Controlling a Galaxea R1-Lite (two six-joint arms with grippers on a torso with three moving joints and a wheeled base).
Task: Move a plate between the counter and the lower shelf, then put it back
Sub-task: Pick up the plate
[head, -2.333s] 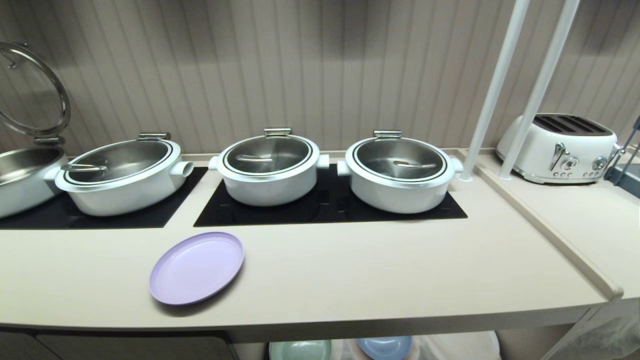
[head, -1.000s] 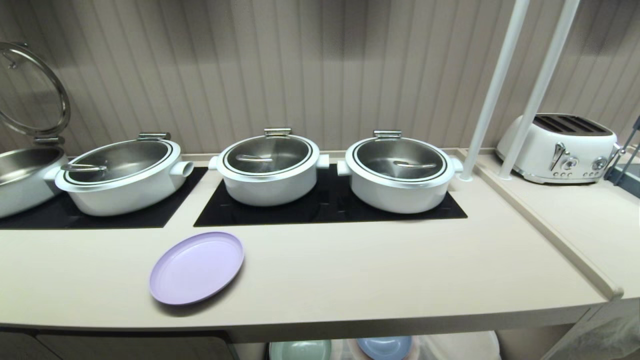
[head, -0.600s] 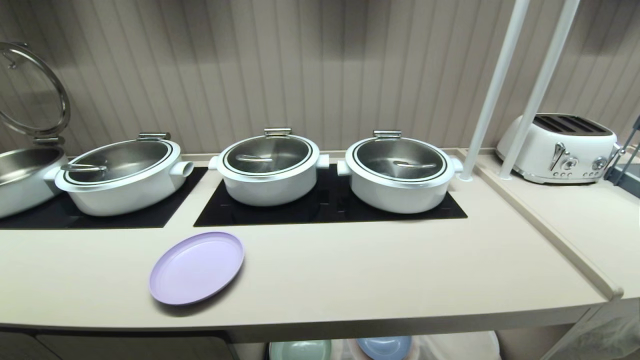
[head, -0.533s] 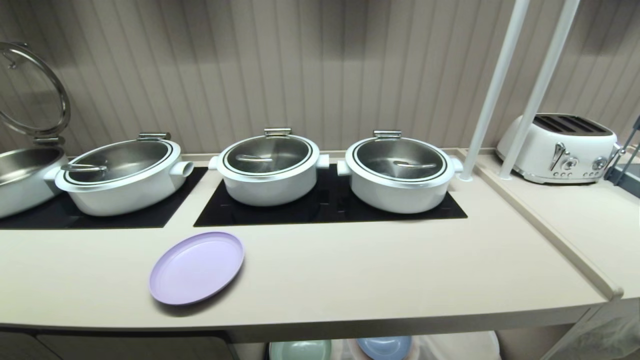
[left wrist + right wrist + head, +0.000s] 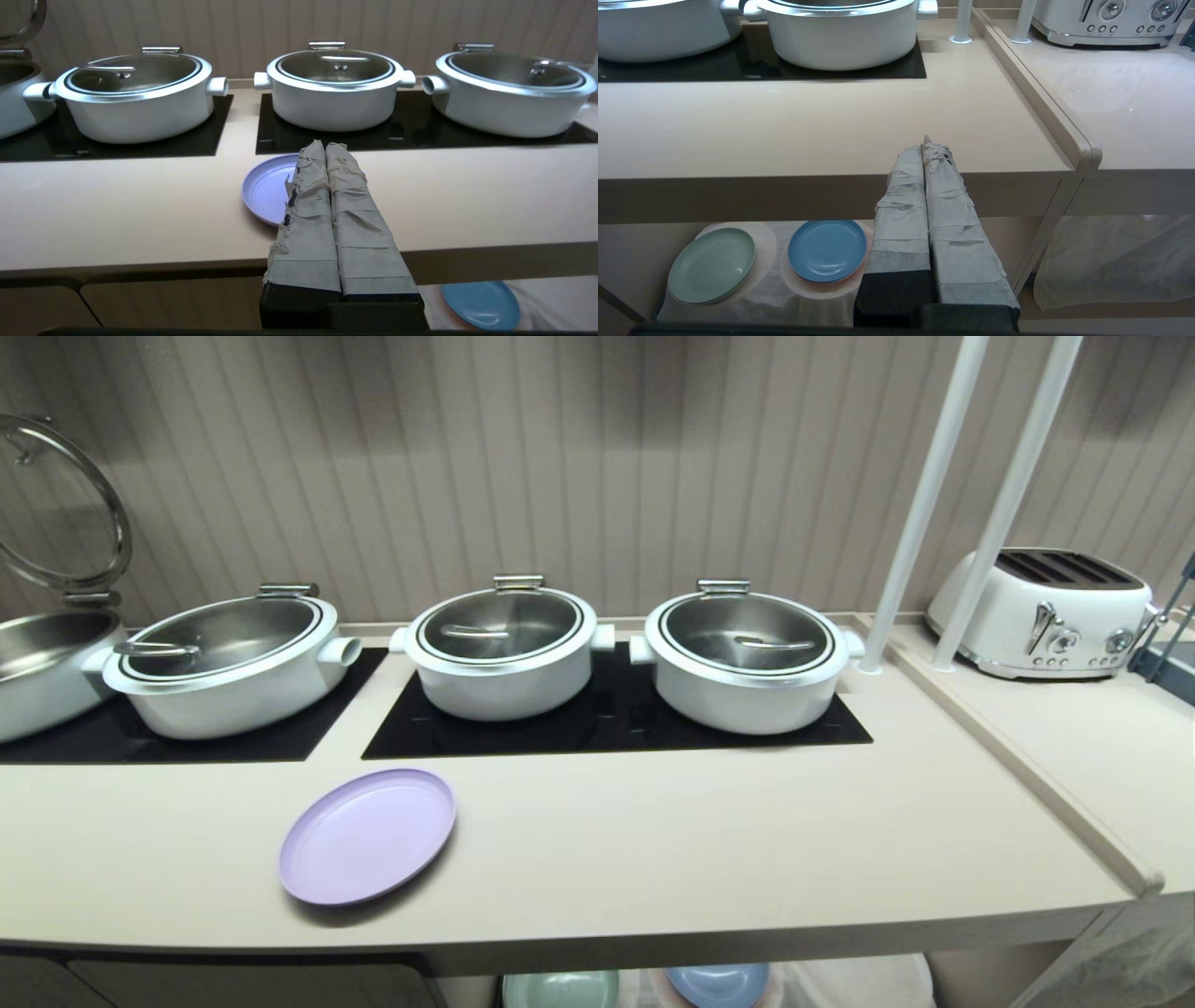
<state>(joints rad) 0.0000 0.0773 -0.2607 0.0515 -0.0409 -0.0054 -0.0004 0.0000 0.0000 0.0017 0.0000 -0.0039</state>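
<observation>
purple plate [image 5: 367,835] flat on our tabletop [image 5: 653,840], our left hand [image 5: 325,145] pinched closed near it, right hand [image 5: 924,142] closed too, both empty

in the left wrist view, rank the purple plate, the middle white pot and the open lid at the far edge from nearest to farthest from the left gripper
From the left gripper:
1. The plate, on the counter right beside the fingertips.
2. The middle pot, on the hob behind.
3. The raised lid, far off past the neighbouring pot.
</observation>
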